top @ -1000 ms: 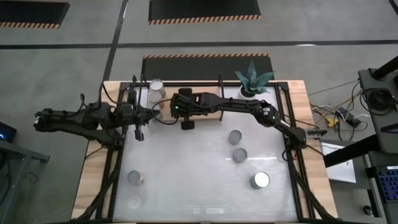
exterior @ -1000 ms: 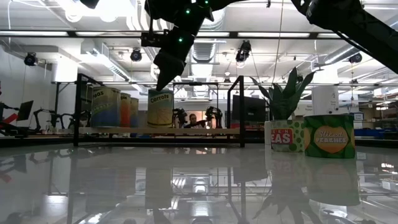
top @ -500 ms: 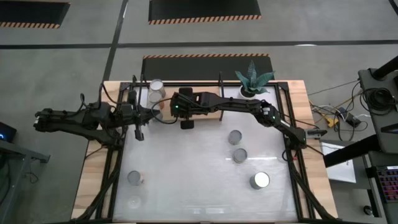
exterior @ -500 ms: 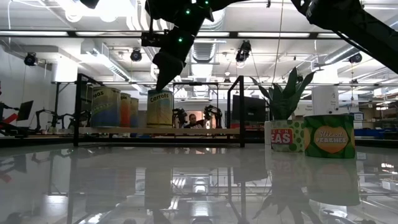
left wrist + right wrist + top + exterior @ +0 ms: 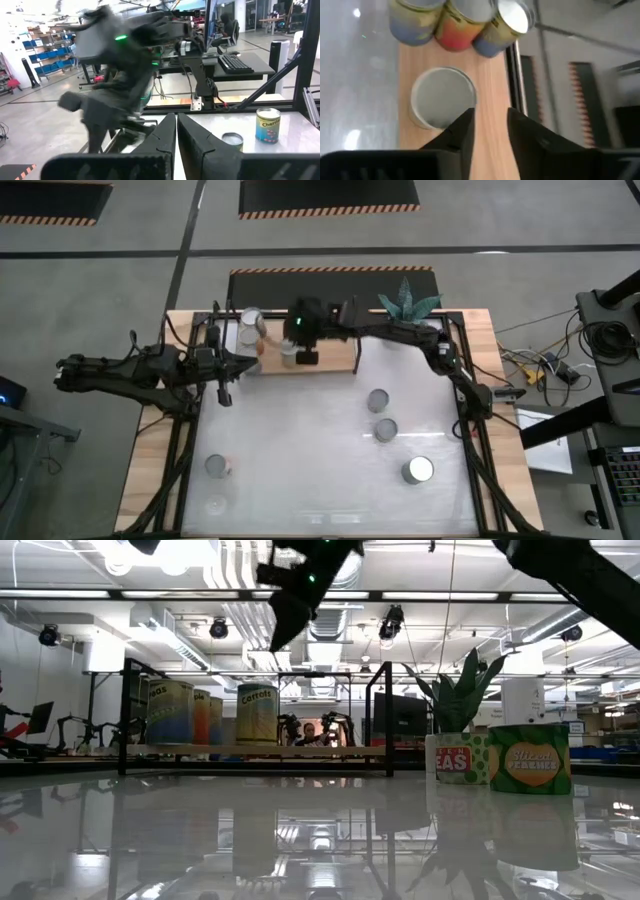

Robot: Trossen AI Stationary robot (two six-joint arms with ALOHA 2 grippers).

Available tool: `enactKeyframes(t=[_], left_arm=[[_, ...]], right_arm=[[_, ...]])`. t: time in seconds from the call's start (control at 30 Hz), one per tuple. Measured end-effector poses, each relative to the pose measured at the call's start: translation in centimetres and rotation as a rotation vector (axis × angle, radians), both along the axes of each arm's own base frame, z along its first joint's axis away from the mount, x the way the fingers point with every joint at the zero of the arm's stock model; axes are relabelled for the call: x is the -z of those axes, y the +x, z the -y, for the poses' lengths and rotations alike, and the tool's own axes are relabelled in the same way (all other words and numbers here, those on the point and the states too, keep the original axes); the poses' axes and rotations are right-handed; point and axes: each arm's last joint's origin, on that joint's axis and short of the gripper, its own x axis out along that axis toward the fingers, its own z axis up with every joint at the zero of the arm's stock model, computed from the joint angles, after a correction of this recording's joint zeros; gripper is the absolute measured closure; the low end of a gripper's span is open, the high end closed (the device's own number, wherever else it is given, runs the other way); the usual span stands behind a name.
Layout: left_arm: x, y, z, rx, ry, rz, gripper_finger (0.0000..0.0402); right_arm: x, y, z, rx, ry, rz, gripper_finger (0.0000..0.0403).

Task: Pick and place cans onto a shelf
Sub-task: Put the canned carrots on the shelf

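My right claw [image 5: 306,356] hangs above the wooden shelf [image 5: 335,365], fingers a little spread with nothing between them. In my right wrist view left of the gap between the fingers [image 5: 457,135] is a silver-topped can [image 5: 443,96] standing upright on the shelf board, clear of both pads, so I judge this can is placed and I am at the release-and-retreat step. Farther along the board 3 more cans [image 5: 457,20] stand packed together near the black frame post.

The low view shows the "Carrots" can [image 5: 257,716] upright on the shelf with my right claw [image 5: 291,610] well above it, and other labelled cans [image 5: 170,712] beside it.

To finish this step well, I should rise straight up until my fingers are clear of the can top and the frame [image 5: 377,715] before swinging sideways; a sideways drift now could clip the can or the posts.

My left claw [image 5: 222,393] waits just off the shelf's left end, over the white surface [image 5: 300,470], fingers [image 5: 167,135] pressed nearly together and empty.

Cans left to collect: 3 [image 5: 384,429] grouped on the right of the surface, including a larger one [image 5: 418,470] nearest the front, and 1 [image 5: 215,466] at the front left. The potted plant [image 5: 406,308] stands by the shelf's right end and must be avoided on my next reach.
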Motion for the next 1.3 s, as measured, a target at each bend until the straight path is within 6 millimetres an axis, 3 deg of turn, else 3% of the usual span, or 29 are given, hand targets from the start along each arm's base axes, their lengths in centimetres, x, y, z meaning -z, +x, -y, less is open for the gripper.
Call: enactKeyframes(t=[0.2,0.33,0.63,0.93,1.3], left_arm=[[0.0,0.0,0.0,0.000,0.003,-0.001,0.0402],[0.0,0.0,0.0,0.000,0.003,-0.001,0.0402],[0.0,0.0,0.0,0.000,0.006,-0.001,0.0402],[0.0,0.0,0.0,0.000,0.006,-0.001,0.0402],[0.0,0.0,0.0,0.000,0.006,-0.001,0.0402]], right_arm=[[1.9,-1.5,6.6,0.057,0.218,0.038,0.0385],[3.8,-2.2,9.2,0.062,0.351,0.049,0.0391],[6.0,-1.4,7.4,0.002,0.423,0.004,0.0394],[6.1,-0.6,5.5,-0.037,0.421,-0.007,0.0394],[6.1,-0.5,5.1,-0.030,0.428,-0.007,0.0394]])
